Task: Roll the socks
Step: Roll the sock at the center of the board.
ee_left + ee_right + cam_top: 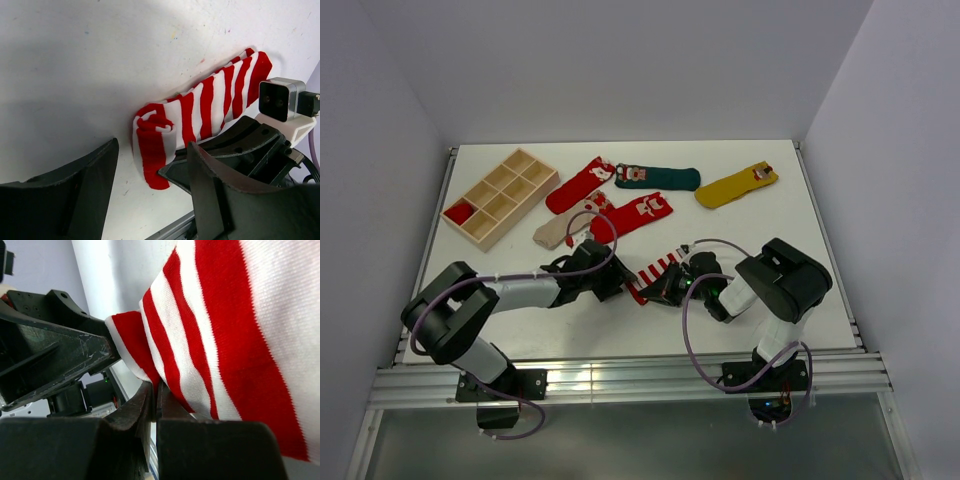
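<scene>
The red-and-white striped sock (656, 272) lies on the white table between my two grippers. In the left wrist view the striped sock (205, 105) has its near end curled over into a small roll (152, 135). My left gripper (150, 200) is open and empty, its fingers either side of that rolled end, just short of it. It also shows in the top view (616, 280). My right gripper (156, 392) is shut on the sock's edge (145, 365) and shows in the top view (665, 287).
Further back lie a red sock (580, 184), a dark green sock (658, 178), a mustard sock (736, 187), a beige sock (556, 230) and another red sock (632, 215). A wooden compartment tray (522, 213) stands at the back left, something red in one compartment (460, 212).
</scene>
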